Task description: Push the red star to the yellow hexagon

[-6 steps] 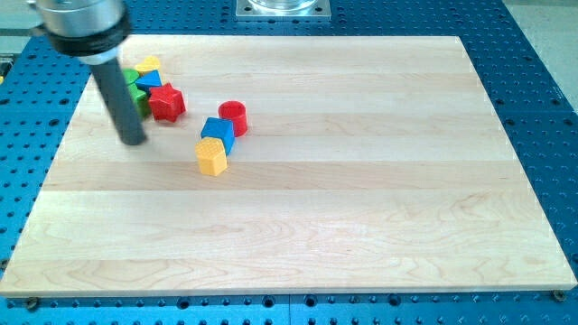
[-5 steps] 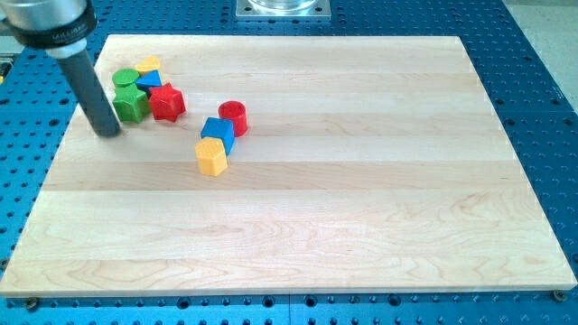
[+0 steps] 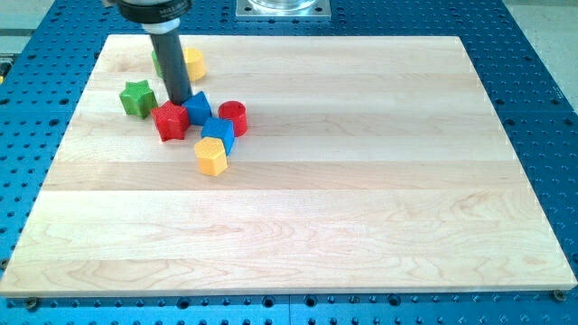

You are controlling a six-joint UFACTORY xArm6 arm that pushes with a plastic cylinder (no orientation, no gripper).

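The red star (image 3: 170, 121) lies on the wooden board (image 3: 361, 181) at the upper left. The yellow hexagon (image 3: 211, 156) lies to its lower right, a short gap apart. My tip (image 3: 179, 102) stands just above the red star's top edge, touching or nearly touching it, with a blue block (image 3: 197, 107) right beside it on the view's right.
A blue cube (image 3: 218, 132) sits just above the yellow hexagon, touching it. A red cylinder (image 3: 233, 117) is next to the blue cube. A green star (image 3: 137, 97) lies left of the red star. A yellow block (image 3: 192, 63) and a green block (image 3: 159, 61) sit behind the rod.
My tip moved from the left of the cluster rightward into it. The red star slid down-right, the blue block moved right, the green star now stands apart.
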